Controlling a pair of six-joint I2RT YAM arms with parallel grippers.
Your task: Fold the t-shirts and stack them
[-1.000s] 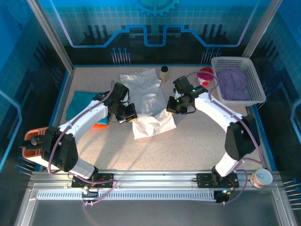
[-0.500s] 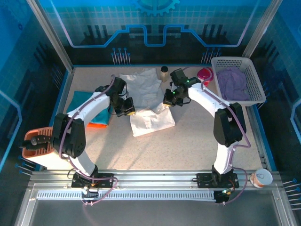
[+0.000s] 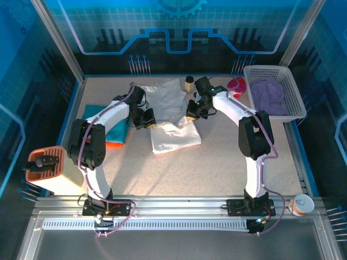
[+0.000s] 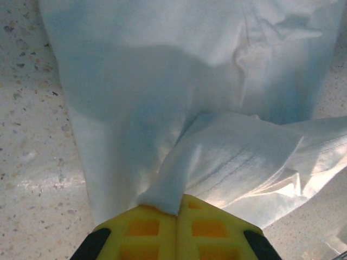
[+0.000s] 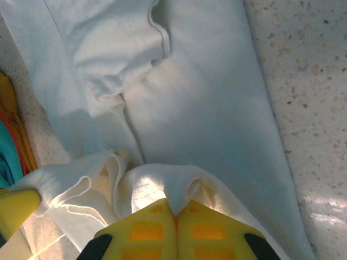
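The white t-shirt (image 3: 174, 138) lies mid-table, its near part doubled back over the rest. My left gripper (image 3: 147, 121) is shut on a pinch of its left edge, and in the left wrist view the yellow pads (image 4: 143, 227) clamp a ridge of white cloth (image 4: 227, 157). My right gripper (image 3: 191, 112) is shut on the shirt's right edge, where the right wrist view has white cloth (image 5: 211, 108) bunched between the closed pads (image 5: 209, 230). A teal t-shirt (image 3: 93, 115) lies folded at the left, with an orange t-shirt (image 3: 115, 143) under its near corner.
A white mesh basket (image 3: 265, 67) holding purple cloth (image 3: 269, 96) stands at the back right. A small bottle (image 3: 188, 82) and a pink object (image 3: 237, 85) sit behind the shirt. An orange-topped box (image 3: 43, 165) is at the near left, a cup (image 3: 301, 205) at the near right.
Both grippers have moved toward the back of the table with the white shirt's edge in them, drawing it over the rest. Both arms stretch out further.
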